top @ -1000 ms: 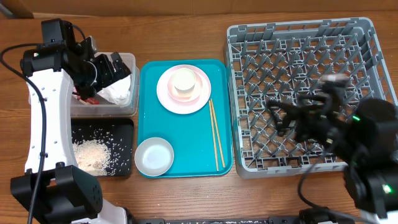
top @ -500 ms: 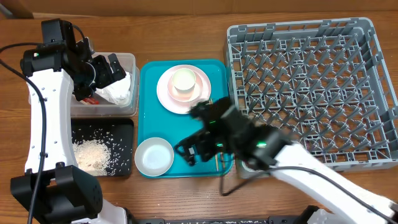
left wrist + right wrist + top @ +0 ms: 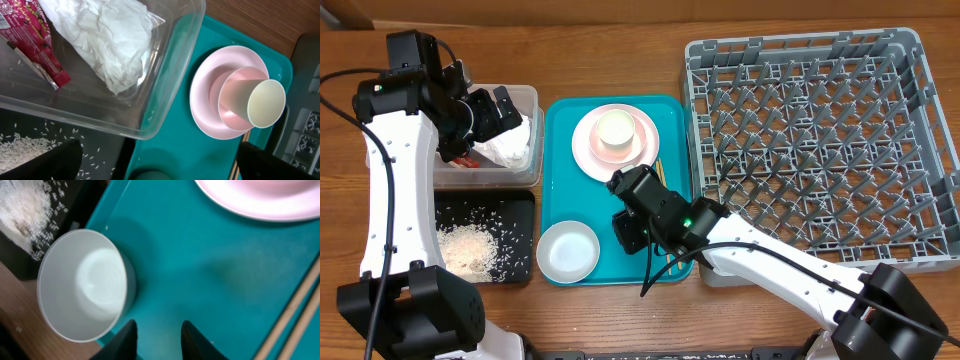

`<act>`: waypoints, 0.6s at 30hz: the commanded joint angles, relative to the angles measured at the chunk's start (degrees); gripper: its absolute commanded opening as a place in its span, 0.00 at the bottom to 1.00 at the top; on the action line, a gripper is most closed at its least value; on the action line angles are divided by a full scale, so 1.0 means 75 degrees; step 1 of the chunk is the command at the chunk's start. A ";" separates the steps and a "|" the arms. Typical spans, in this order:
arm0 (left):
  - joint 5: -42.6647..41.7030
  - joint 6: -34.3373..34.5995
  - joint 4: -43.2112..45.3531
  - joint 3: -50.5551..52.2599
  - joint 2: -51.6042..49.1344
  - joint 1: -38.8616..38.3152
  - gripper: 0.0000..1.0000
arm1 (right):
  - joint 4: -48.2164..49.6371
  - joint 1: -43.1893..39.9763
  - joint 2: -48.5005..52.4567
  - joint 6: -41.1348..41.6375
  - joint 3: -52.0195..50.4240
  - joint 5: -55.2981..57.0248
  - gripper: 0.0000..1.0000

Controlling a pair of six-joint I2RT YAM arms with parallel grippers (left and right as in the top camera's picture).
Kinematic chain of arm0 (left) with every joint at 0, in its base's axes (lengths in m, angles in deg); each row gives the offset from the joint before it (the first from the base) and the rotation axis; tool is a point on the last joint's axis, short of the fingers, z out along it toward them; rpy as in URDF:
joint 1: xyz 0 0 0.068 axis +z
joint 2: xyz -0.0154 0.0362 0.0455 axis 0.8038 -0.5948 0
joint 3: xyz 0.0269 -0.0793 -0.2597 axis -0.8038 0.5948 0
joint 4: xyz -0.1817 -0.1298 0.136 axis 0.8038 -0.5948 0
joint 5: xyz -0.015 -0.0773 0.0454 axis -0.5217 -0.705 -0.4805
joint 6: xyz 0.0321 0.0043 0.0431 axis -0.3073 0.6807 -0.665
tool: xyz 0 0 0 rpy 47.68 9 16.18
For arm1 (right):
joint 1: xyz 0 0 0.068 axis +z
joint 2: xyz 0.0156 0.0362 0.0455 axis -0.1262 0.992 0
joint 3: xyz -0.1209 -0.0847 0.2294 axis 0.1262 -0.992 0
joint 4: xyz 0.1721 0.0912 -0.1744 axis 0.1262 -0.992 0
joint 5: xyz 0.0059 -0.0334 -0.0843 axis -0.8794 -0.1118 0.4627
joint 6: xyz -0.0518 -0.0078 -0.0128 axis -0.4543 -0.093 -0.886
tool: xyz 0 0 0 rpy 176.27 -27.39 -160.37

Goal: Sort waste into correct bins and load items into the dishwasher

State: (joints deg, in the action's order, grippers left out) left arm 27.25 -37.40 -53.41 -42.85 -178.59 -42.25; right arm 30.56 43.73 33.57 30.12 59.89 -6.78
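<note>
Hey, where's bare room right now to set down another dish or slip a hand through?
Roomiest: the dish rack, no dishes among its pegs. The teal tray has a bare patch between plate, white bowl and chopsticks, but the right pincer hangs over it. The clear tub is crowded.

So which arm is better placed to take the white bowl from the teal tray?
Right. The right pincer hangs empty over the teal tray, close beside the white bowl. The left pincer is farther off, over the clear tub.
</note>
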 commanded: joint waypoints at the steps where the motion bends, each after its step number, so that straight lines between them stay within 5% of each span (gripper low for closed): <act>1: 0.0050 -0.0137 -0.0003 -0.0128 0.0064 -0.0003 1.00 | 0.0105 -0.0015 0.0015 0.0070 0.0146 0.1049 0.28; 12: 0.0050 -0.0137 -0.0003 -0.0128 0.0064 -0.0003 1.00 | 0.1276 0.0256 0.0012 0.0117 0.0146 -0.0799 0.30; 18: 0.0050 -0.0137 -0.0006 -0.0128 0.0064 -0.0003 1.00 | 0.1110 0.0408 0.0015 0.0111 0.0137 0.0440 0.30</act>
State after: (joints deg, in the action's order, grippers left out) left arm 27.27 -37.40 -53.43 -42.85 -178.59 -42.25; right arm 39.76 46.75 33.59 30.65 59.89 -8.81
